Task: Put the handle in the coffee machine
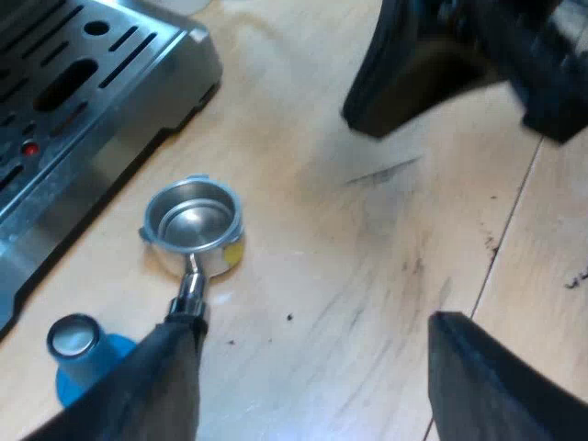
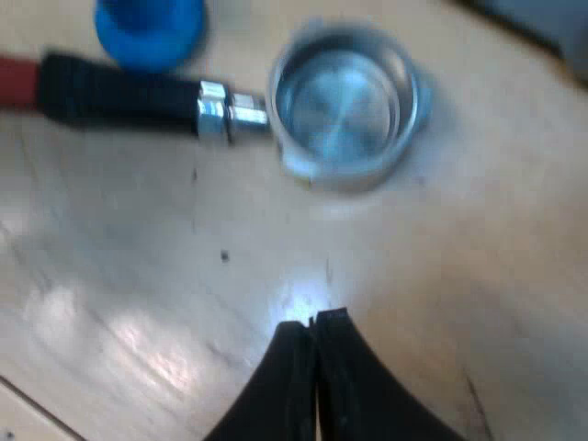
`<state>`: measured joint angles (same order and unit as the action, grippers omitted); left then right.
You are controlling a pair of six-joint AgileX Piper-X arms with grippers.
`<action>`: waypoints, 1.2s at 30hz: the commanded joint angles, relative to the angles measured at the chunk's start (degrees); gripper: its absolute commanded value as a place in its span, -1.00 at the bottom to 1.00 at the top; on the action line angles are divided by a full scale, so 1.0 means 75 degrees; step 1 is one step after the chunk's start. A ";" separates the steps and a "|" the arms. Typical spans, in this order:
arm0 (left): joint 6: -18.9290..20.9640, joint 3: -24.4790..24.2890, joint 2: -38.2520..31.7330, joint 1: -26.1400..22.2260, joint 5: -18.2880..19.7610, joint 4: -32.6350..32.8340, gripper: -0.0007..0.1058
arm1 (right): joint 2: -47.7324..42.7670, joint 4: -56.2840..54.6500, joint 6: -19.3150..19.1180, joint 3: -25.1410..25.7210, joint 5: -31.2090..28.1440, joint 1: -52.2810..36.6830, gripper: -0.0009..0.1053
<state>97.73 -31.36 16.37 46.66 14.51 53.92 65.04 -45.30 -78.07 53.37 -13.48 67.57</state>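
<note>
The metal holder (image 1: pixel 193 223) lies loose on the wooden table, its empty basket facing up beside the espresso machine's drip tray (image 1: pixel 83 101). My left gripper (image 1: pixel 312 322) hangs open over the table; one of its fingers (image 1: pixel 156 386) hides most of the holder's dark handle. Nothing is between the fingers. In the right wrist view the holder's basket (image 2: pixel 344 101), black handle (image 2: pixel 119 87) and red end (image 2: pixel 14 69) all show. My right gripper (image 2: pixel 312 323) is shut on nothing, a short way from the basket. The right arm's gripper (image 1: pixel 413 83) hovers above the table beyond the holder.
A blue tamper (image 1: pixel 78 354) with a metal face stands close to the holder's handle, also seen as the blue tamper (image 2: pixel 147 28) at the handle's far side. Bare wooden tabletop (image 1: pixel 367 257) spreads around the holder, with a seam between boards.
</note>
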 commanded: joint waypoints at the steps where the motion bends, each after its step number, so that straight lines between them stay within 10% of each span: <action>1: 0.0046 0.0221 0.0015 0.0022 -0.0139 0.0026 0.08 | -0.0045 -0.0084 -0.0027 0.0326 -0.0182 0.0014 -0.34; 6: 0.0046 0.0225 0.0015 0.0022 -0.0139 0.0026 0.08 | -0.0045 0.0078 -0.0081 0.0491 -0.0182 -0.0011 0.47; 36: 0.0046 0.0225 0.0015 0.0022 -0.0139 0.0380 0.08 | 0.2503 0.1700 0.0311 0.0801 0.1500 -0.1905 0.46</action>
<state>97.73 -29.54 16.47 46.66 14.00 56.83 82.62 -34.02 -75.39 58.91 -3.22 53.77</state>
